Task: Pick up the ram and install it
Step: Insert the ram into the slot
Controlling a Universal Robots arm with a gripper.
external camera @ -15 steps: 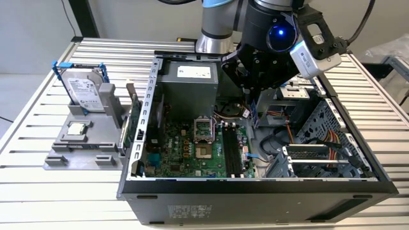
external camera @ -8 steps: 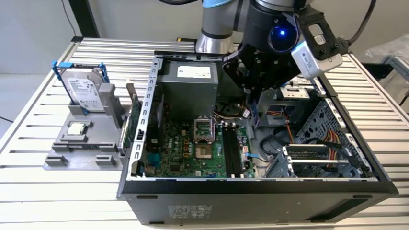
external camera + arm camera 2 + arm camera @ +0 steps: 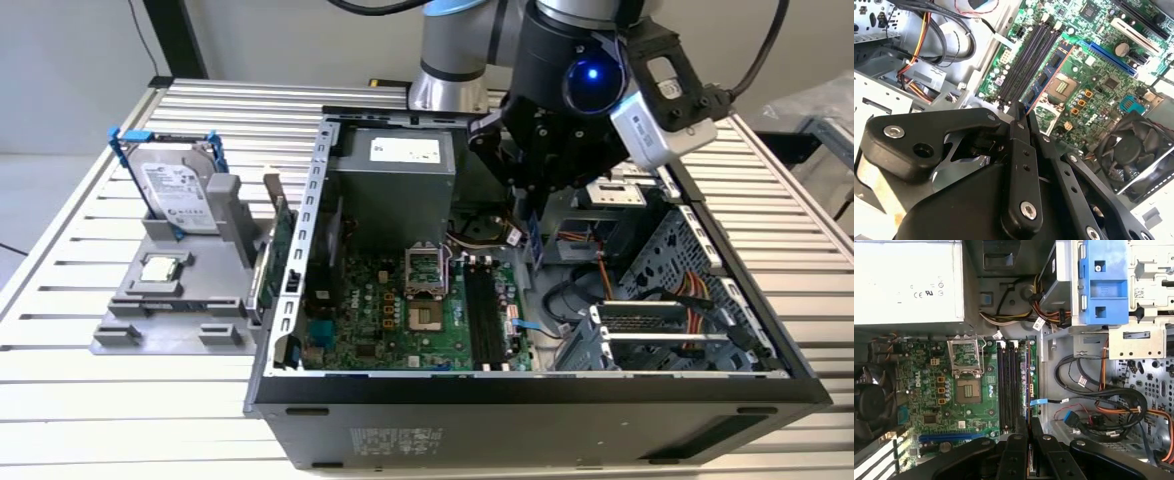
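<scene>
Matt black fingers (image 3: 1021,150) — ram (image 3: 1048,77) of bare circuit board.

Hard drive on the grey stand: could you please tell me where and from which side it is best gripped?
Probably its upper half, from above: the hard drive stands on edge in the grey stand, lower end slotted in, top free. Fingers would close across its two broad flat faces, which lie close together.

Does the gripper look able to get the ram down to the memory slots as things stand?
Probably yes: the gripper, shut on the ram, hangs over the open case near the memory slots, which look empty, with no cable across them.
</scene>
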